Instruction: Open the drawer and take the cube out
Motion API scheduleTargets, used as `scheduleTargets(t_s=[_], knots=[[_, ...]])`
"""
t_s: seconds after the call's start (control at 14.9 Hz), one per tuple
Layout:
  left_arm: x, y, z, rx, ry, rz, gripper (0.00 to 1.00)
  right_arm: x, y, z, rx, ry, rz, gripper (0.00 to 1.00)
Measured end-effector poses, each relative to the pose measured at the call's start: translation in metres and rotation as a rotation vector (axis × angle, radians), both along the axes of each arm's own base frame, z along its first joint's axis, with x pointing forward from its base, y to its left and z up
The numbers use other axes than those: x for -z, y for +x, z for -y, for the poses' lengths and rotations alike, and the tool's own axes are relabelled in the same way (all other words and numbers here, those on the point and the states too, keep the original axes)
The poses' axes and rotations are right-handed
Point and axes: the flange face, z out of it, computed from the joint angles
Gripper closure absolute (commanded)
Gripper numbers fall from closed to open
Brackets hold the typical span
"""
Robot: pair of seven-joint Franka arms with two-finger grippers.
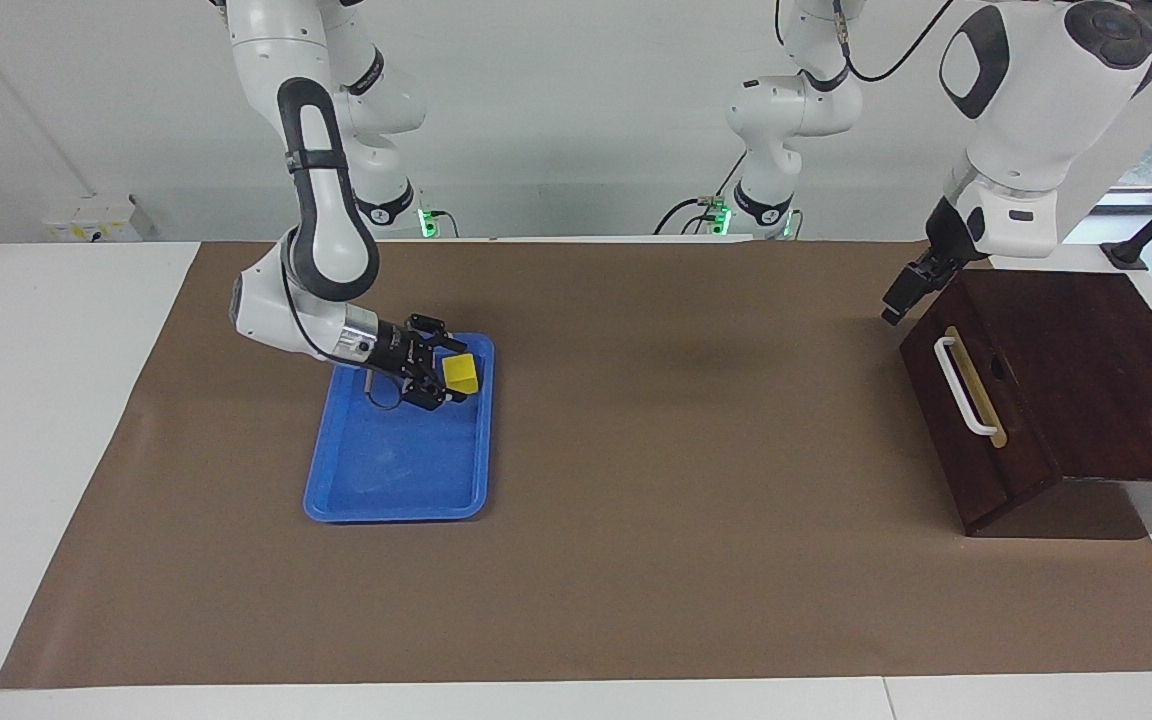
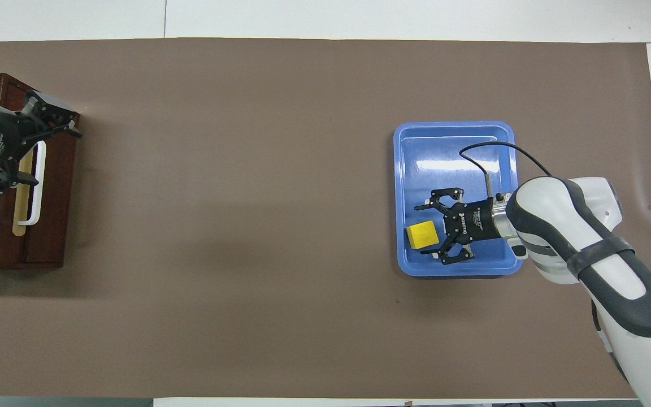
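Note:
The dark brown drawer (image 1: 976,420) sits shut in its box at the left arm's end of the table, its white bar handle (image 1: 966,385) on the tan strip. It also shows in the overhead view (image 2: 54,226). My left gripper (image 1: 898,300) hangs open over the drawer's front, above the handle's half farther from the robots; it also shows in the overhead view (image 2: 54,158). The yellow cube (image 1: 460,373) lies in the blue tray (image 1: 386,490), in its corner nearer the robots (image 2: 421,234). My right gripper (image 1: 454,372) is low over the tray, open, its fingertips either side of the cube (image 2: 419,230).
A brown mat (image 1: 636,450) covers the table, with white tabletop (image 1: 46,450) showing at both ends. The tray (image 2: 452,141) holds only the cube. The right arm's cable (image 2: 500,150) loops over the tray.

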Motion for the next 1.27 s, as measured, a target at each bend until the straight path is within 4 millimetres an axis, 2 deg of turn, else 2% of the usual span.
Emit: scheduleTargets(t_s=[0.13, 0.2, 0.47, 0.6, 0.8, 0.94, 1.14, 1.27], knots=[[0.001, -0.006, -0.023, 0.101, -0.008, -0.031, 0.0, -0.041, 0.011, 0.002, -0.046, -0.034, 0.023, 0.0], [0.003, -0.009, -0.028, 0.124, -0.013, -0.043, 0.0, -0.065, 0.017, 0.008, -0.094, -0.077, 0.058, 0.0], [0.006, -0.015, -0.015, 0.164, -0.015, -0.054, 0.0, -0.16, 0.036, 0.05, -0.394, -0.282, 0.274, 0.0], [0.007, -0.015, -0.012, 0.174, -0.015, -0.055, 0.0, -0.197, 0.039, 0.074, -0.693, -0.41, 0.445, 0.0], [0.007, -0.016, -0.006, 0.29, -0.023, -0.057, 0.0, -0.227, 0.039, 0.088, -1.08, -0.522, 0.625, 0.0], [0.008, -0.017, -0.002, 0.359, -0.028, -0.066, 0.0, -0.246, 0.039, 0.091, -1.277, -0.577, 0.694, 0.0], [0.008, -0.019, 0.004, 0.39, -0.03, -0.073, 0.0, -0.269, 0.033, 0.088, -1.403, -0.586, 0.7, 0.0], [0.008, -0.019, 0.004, 0.394, -0.03, -0.074, 0.0, -0.279, 0.021, 0.089, -1.428, -0.543, 0.652, 0.0]])
